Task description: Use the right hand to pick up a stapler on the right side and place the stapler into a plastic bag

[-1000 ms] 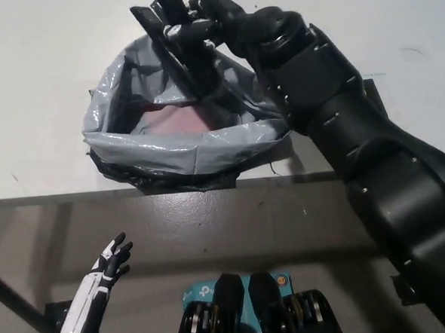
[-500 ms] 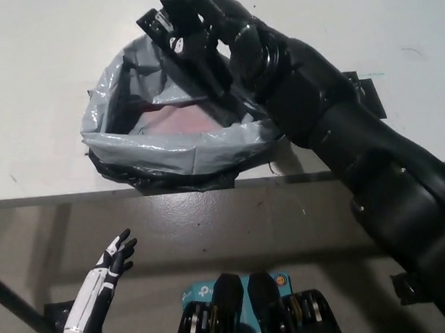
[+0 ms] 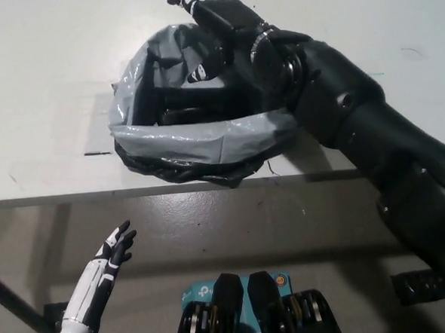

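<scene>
Stapler [image 3: 193, 114], a dark bar lying crosswise inside the plastic bag [image 3: 191, 140], sits just beneath my right hand [image 3: 233, 37]; I cannot tell its grip. Left hand [image 3: 111, 252] idles, fingers spread.

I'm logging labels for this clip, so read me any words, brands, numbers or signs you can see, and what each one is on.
Nothing can be read in full.
Teal box at the bottom edge: a white logo-like mark, too small and blurred to read.
Grey plastic bag: no lettering visible.
Right hand and left hand: white patches only, no lettering.
</scene>
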Action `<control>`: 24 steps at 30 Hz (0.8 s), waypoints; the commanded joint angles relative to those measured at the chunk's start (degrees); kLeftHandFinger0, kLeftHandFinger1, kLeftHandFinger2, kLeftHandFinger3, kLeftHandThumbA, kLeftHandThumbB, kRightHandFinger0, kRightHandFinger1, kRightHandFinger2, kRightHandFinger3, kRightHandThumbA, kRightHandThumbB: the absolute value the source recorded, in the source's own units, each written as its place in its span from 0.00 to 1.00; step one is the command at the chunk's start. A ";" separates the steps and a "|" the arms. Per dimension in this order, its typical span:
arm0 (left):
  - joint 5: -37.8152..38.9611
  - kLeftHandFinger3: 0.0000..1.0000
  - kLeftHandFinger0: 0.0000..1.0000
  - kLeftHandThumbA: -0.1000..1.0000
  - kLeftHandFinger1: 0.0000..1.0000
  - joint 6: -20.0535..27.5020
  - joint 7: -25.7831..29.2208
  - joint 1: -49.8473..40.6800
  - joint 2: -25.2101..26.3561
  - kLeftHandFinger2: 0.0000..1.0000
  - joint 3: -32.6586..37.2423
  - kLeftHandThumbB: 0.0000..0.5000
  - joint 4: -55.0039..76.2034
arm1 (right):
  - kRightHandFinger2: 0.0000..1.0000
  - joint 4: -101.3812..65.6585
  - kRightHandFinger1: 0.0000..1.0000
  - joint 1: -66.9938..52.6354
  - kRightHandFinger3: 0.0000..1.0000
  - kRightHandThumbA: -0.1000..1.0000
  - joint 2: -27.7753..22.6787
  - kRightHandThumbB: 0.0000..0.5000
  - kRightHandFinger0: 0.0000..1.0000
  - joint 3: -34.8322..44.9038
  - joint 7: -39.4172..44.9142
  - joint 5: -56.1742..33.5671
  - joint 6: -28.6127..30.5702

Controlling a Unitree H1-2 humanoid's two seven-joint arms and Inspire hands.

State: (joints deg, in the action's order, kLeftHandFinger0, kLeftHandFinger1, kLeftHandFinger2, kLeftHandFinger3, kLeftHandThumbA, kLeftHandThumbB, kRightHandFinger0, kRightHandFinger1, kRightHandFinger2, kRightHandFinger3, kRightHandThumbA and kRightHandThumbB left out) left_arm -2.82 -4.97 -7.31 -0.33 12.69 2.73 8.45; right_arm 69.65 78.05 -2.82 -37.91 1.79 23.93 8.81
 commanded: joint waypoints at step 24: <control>1.57 1.00 1.00 1.00 1.00 0.89 -0.86 7.16 -0.16 1.00 -1.30 0.00 -0.77 | 1.00 -91.18 1.00 -27.79 1.00 1.00 -26.51 0.85 1.00 41.93 5.80 -27.11 -9.91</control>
State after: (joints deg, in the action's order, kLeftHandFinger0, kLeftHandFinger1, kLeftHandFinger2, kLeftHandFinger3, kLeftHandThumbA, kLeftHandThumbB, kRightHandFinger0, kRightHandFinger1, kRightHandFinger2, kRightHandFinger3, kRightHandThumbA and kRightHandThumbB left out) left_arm -3.14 -5.18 -8.07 1.00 12.59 2.88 6.94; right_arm 31.36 63.35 -15.57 -17.91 6.22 18.94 9.68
